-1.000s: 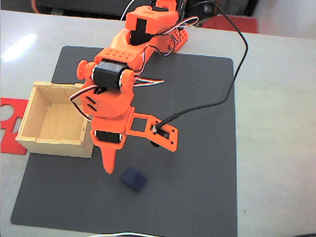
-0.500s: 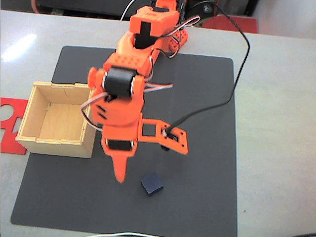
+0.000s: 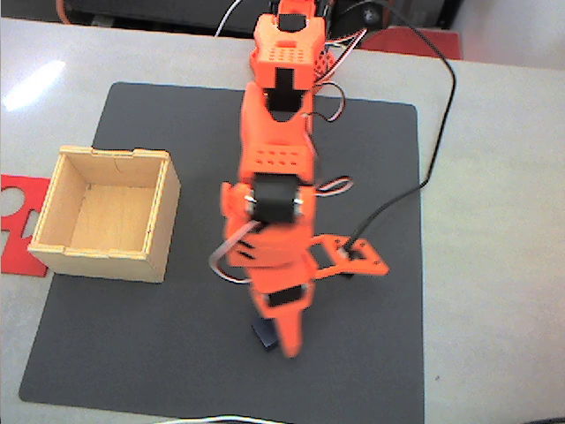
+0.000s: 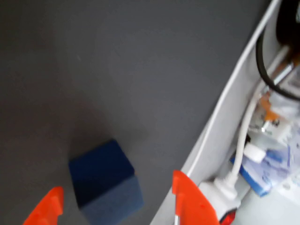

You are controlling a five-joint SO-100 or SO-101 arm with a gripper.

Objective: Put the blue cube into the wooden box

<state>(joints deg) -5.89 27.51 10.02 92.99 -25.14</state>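
1. Covering most of the pale table (image 3: 494, 265): one dark grey mat (image 3: 132, 353), with wide bare stretches toward its near edge and its right edge in the fixed view.
2. Reaching down the mat's middle from its far edge: one orange arm (image 3: 278, 159), trailing a black cable (image 3: 437, 150) off toward the mat's right side.
3. Sitting at the mat's left edge, open top up, nothing inside: one wooden box (image 3: 159, 230); just beyond that edge, one flat red cut-out (image 3: 13, 225).
4. Hovering near the mat's near edge, well apart from the box: one gripper (image 4: 117, 206), fingers (image 4: 187, 197) spread wide, one on each side of the cube in the wrist view.
5. Resting on the mat, ungripped, between those fingertips: one blue cube (image 4: 105, 180), mostly hidden under the gripper in the fixed view.
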